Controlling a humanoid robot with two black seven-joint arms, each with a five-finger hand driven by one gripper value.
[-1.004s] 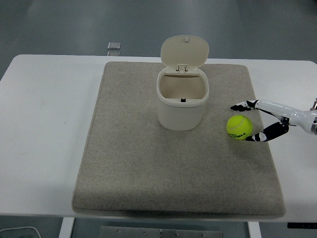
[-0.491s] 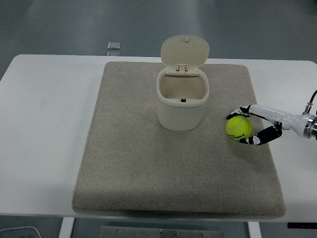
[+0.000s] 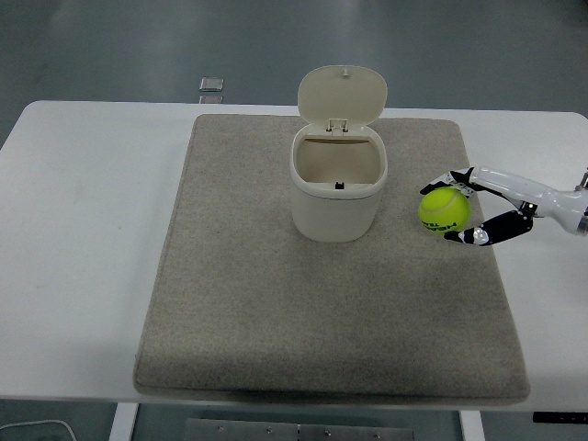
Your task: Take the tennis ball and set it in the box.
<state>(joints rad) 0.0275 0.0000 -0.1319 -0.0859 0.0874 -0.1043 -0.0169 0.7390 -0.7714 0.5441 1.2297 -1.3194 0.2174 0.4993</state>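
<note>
Lifting now: your right hand point(image 3: 478, 207) has its fingers clamped on the tennis ball point(image 3: 445, 209), which sits higher than before; the open box point(image 3: 338, 184) lies left of them

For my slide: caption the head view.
Right hand grips tennis ball beside the open-lidded box on a grey mat.

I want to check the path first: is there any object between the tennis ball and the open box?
Nothing visible is in the way. The right hand has its fingers around the tennis ball, and only bare mat lies between it and the box. The lid stands open.
</note>
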